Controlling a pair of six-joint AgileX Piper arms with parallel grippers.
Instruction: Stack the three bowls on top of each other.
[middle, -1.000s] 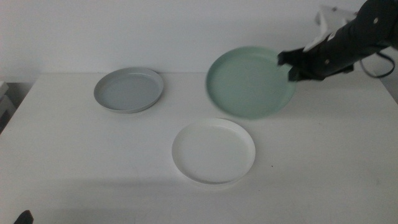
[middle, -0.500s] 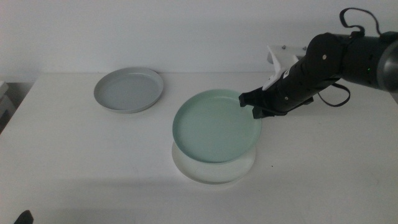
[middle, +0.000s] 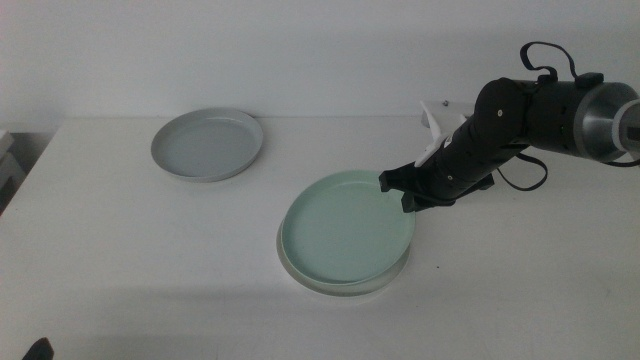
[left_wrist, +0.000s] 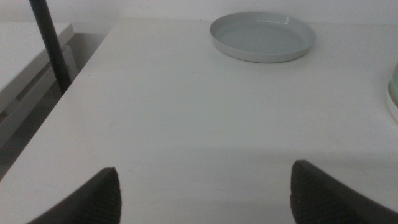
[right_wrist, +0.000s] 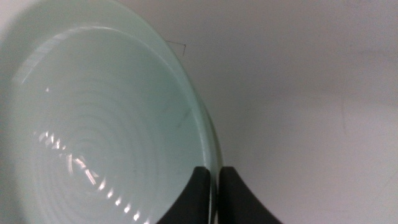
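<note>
The mint green bowl (middle: 345, 227) is held just over the white bowl (middle: 340, 283), of which only the front rim shows, at the table's middle front. My right gripper (middle: 403, 191) is shut on the green bowl's far right rim; the right wrist view shows both jaws pinching that rim (right_wrist: 208, 149). The light grey bowl (middle: 207, 143) sits alone at the back left and also shows in the left wrist view (left_wrist: 262, 36). My left gripper (left_wrist: 202, 186) is open and empty, low over the table's front left, out of the middle view.
The white table (middle: 120, 240) spreads bare around the bowls. A dark pole (left_wrist: 48, 37) stands beyond the table's left edge. A white fixture (middle: 432, 112) sits behind the right arm.
My right gripper has carried the green bowl from the back right down and to the left. The bowl is now just over the white bowl.
</note>
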